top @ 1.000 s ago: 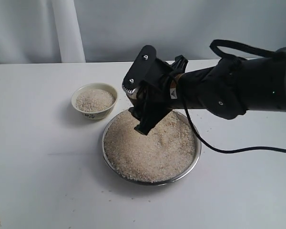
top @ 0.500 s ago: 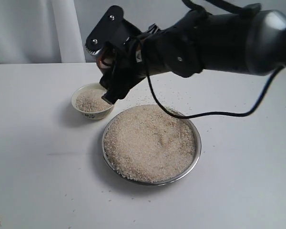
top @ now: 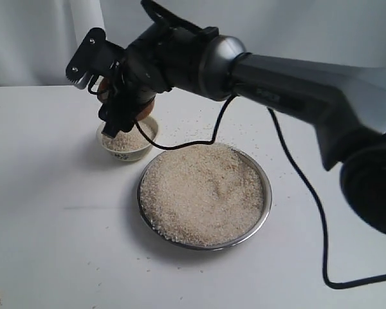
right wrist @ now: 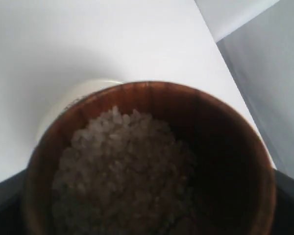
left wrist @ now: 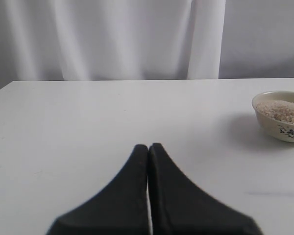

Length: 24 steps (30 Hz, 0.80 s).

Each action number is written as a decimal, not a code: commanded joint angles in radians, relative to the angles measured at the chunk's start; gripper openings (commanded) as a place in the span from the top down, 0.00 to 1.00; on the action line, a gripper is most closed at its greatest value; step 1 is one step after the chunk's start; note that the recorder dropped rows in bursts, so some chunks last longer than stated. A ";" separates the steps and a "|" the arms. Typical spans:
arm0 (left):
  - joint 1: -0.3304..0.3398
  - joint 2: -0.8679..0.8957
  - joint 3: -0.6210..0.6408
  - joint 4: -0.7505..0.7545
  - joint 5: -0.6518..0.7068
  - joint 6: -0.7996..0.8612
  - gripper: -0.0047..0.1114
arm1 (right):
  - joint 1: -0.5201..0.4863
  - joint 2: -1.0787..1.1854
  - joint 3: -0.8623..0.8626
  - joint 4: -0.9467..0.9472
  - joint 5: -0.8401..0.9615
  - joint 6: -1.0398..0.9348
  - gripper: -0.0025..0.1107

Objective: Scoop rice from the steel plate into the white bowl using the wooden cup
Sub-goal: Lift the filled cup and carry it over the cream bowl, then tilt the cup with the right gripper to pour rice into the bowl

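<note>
The steel plate (top: 266,205) lies mid-table, heaped with rice (top: 202,193). Left of it and a little further back stands the white bowl (top: 126,154), which also holds rice; the left wrist view shows this bowl (left wrist: 283,131) too. My right gripper (top: 116,93) reaches across the middle and hangs just above the bowl, shut on the wooden cup (top: 144,110). In the right wrist view the wooden cup (right wrist: 159,98) holds rice (right wrist: 122,161), with the bowl's rim (right wrist: 63,104) beneath it. My left gripper (left wrist: 148,147) is shut on nothing, low over bare table.
Loose grains are scattered on the white table (top: 51,244) around the plate. A black cable (top: 303,188) trails from the right arm across the table on the right. A pale curtain closes off the back.
My right gripper has lifted the cup off the plate's rice and carried it left, to just above the white bowl.
</note>
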 commanded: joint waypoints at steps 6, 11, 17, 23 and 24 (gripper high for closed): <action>-0.003 -0.003 0.002 0.000 -0.006 -0.004 0.96 | 0.059 0.166 -0.245 -0.276 0.195 0.001 0.98; -0.003 -0.003 0.002 0.000 -0.006 -0.004 0.96 | 0.080 0.206 -0.261 -0.407 0.222 0.001 0.98; -0.003 -0.003 0.002 0.000 -0.006 -0.004 0.96 | 0.119 0.237 -0.261 -0.583 0.227 -0.007 0.98; -0.003 -0.003 0.002 0.000 -0.006 -0.004 0.96 | 0.139 0.270 -0.261 -0.719 0.259 -0.110 0.98; -0.003 -0.003 0.002 0.000 -0.006 -0.004 0.96 | 0.142 0.272 -0.261 -0.731 0.259 -0.114 0.98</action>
